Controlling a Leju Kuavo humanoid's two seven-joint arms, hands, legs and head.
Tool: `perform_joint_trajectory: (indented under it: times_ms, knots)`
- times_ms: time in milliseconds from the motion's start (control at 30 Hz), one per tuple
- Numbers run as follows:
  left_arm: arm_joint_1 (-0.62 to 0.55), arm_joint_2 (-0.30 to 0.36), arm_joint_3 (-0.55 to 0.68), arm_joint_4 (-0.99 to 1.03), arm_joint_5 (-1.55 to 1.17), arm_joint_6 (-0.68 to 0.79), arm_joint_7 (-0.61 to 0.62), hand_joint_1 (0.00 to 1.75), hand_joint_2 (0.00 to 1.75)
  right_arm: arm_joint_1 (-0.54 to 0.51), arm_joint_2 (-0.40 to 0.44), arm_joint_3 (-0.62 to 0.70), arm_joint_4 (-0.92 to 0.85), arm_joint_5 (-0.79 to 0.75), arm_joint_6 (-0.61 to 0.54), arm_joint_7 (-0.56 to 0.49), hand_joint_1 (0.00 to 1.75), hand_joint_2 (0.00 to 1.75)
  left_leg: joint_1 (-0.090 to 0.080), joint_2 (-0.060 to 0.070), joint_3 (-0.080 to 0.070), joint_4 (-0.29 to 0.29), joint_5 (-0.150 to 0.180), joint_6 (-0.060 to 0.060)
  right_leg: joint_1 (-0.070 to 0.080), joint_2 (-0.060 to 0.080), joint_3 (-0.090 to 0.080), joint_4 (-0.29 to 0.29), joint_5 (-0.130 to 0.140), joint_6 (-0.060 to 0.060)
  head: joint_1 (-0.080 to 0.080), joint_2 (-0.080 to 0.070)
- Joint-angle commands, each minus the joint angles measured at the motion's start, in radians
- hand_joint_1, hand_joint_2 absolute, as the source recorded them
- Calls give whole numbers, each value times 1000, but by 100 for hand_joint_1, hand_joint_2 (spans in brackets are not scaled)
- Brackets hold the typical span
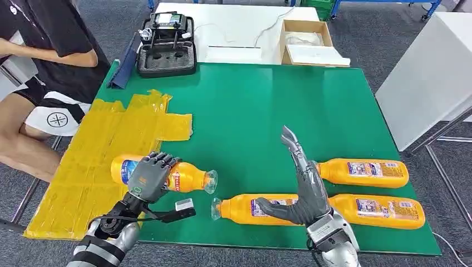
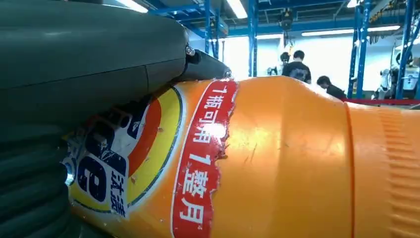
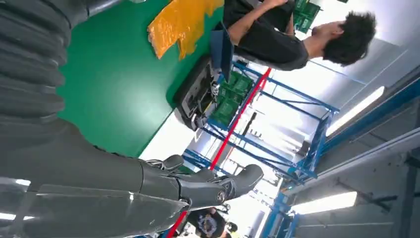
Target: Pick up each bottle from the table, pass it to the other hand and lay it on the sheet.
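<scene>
Fingers of the left hand curl over the body of an orange bottle, gripping it at the near left of the green counter; its clear cap end points right, and its other end lies over the edge of the yellow sheet. From the left wrist, that bottle's red and blue label sits pressed right against the grey palm.

To the right, the right hand is empty with its fingers straight and apart, pointing away from the robot, the thumb stretched left over a second orange bottle lying on its side near the front edge. Whether the thumb touches this bottle cannot be told. Two more orange bottles lie on their sides to the right of that hand, one near the front edge and one just behind it.

Farther back, a black case and a dark blue folder rest at the counter's far left edge. Beyond them stands a white table with a cardboard box. A person in black sits at the left side.
</scene>
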State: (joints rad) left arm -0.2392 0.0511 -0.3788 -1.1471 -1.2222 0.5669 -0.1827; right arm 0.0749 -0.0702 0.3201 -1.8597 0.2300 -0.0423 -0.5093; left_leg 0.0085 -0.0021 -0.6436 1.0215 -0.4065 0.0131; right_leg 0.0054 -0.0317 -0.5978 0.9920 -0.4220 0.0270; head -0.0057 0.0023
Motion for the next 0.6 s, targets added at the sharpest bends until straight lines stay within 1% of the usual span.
perform_joint_trajectory:
  times_ms: [33, 67, 100, 167, 267, 300, 333, 367, 433, 500, 533, 567, 600]
  knots:
    - [-55, 14, -32, 77, 1, 1, 3, 175, 175, -23, -13, -11, 18, 2, 3, 0, 0, 175, 0, 0, 2, 0, 0, 0, -1, 2, 2, 0, 0, 0, 0, 0]
    - [-62, 23, -35, 87, -32, -27, 31, 175, 175, -24, -16, -8, 18, 3, 8, -3, 0, 175, 0, 0, 1, 0, 0, 0, 0, 1, 1, 0, 0, 0, 0, 0]
    - [-80, 46, -48, 112, -116, -78, 107, 175, 175, -30, -17, -4, 26, 1, 22, -8, 0, 175, 0, 0, 3, -1, 0, 0, -1, 2, 3, 0, -1, 0, 0, 0]
    - [-136, 73, -54, 230, -193, -83, 167, 175, 175, -36, -3, -9, 50, -41, 52, -9, 0, 175, 0, 1, 4, -1, 0, 0, -1, 3, 3, 0, -1, 0, 0, 0]
    - [-249, 102, -26, 458, -184, -91, 175, 175, 175, -49, 0, 16, 97, -53, 76, -19, 0, 175, 0, 0, 4, -2, 1, -1, 0, 2, 4, -1, 0, 0, 0, 0]
    - [-300, 109, -17, 559, -170, -137, 163, 175, 175, -54, -5, 34, 120, -48, 82, -22, 0, 175, 1, 1, 3, -1, 1, -1, 0, 2, 3, -1, 1, 0, 0, 0]
    - [-322, 114, 5, 600, -131, -144, 124, 175, 175, -60, -6, 44, 141, -41, 83, -27, 0, 175, 1, 2, 5, -2, 1, -1, 0, 4, 4, -1, 1, -1, 0, 0]
    - [-345, 111, 38, 650, -88, -154, 109, 175, 175, -67, -4, 50, 160, -44, 86, -29, 0, 175, 1, 1, 3, -1, 1, -1, 1, 3, 3, -1, 1, -1, 0, 0]
    - [-353, 112, 40, 663, -84, -151, 102, 175, 175, -70, -3, 51, 166, -45, 87, -30, 0, 175, 1, 1, 4, -1, 1, -1, 1, 3, 4, -1, 1, -1, 0, 0]
    - [-384, 116, 52, 714, -81, -150, 117, 175, 175, -81, 2, 59, 191, -49, 89, -31, 0, 175, 1, 2, 5, -2, 1, -1, 1, 4, 4, -1, 1, -1, 0, 0]
    - [-416, 103, 128, 762, -9, -144, 109, 175, 175, -98, 7, 81, 216, -47, 91, -34, 0, 175, 1, 2, 5, -2, 1, -2, 1, 4, 4, -2, 1, -1, 0, 0]
    - [-446, 94, 200, 804, 27, -71, 213, 175, 175, -120, -6, 134, 236, 36, 88, -8, 0, 175, 2, 2, 4, -1, 2, -3, 1, 4, 5, 0, 1, 0, 0, 0]
    - [-463, 96, 218, 828, 40, -66, 209, 175, 175, -128, -1, 153, 250, 52, 75, -3, 0, 175, 2, 5, 6, -1, 2, -3, 1, 8, 5, 0, 2, 0, 0, 0]
